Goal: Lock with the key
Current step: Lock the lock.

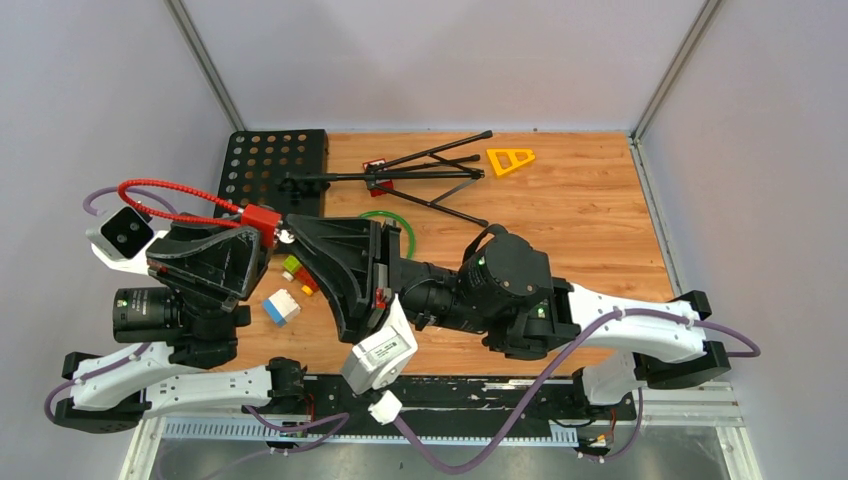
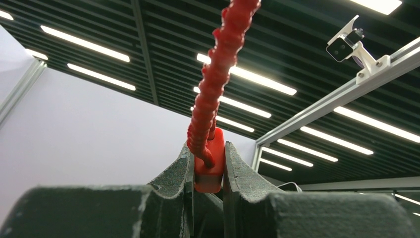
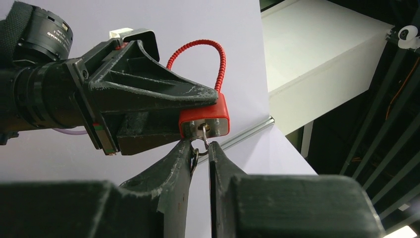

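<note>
Left gripper [image 2: 208, 157] clamped lock [image 2: 210, 174] body, held off table [image 1: 580, 210] (cable loop [image 2: 213, 74] free, key end toward partner). Right gripper [image 3: 200, 148] pinched key [image 3: 205, 133] seated in lock, in line for turning. Lock braced so twist would not spin it.

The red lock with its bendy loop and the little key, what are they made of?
The lock looks like glossy red plastic or painted metal, hard to tell. Its loop seems a ribbed, rubbery red coating, probably over cable. The key looks like shiny silvery metal.
</note>
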Robot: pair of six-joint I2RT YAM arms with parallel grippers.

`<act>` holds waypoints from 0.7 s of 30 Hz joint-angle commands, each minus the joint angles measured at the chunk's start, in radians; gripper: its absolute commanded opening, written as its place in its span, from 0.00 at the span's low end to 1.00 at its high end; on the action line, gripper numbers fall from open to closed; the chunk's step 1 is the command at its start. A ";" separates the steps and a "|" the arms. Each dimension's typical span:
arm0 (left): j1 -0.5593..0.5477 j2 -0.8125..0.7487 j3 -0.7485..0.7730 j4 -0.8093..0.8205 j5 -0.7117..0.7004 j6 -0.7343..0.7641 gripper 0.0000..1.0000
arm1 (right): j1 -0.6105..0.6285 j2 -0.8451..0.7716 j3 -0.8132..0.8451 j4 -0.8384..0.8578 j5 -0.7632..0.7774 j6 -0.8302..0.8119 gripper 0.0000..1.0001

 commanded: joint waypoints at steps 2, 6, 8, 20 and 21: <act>0.001 -0.004 0.002 0.005 0.005 0.026 0.00 | 0.019 -0.051 -0.006 0.022 0.012 0.072 0.00; 0.001 -0.011 -0.001 0.005 0.003 0.030 0.00 | 0.020 -0.098 -0.053 0.012 -0.002 0.122 0.00; 0.001 -0.016 -0.002 0.003 0.000 0.033 0.00 | 0.020 -0.130 -0.092 0.020 0.005 0.124 0.00; 0.001 -0.018 -0.004 -0.002 -0.005 0.041 0.00 | 0.020 -0.211 -0.195 0.016 0.076 0.083 0.11; 0.001 -0.019 -0.004 -0.004 -0.005 0.041 0.00 | 0.020 -0.212 -0.198 0.017 0.072 0.083 0.15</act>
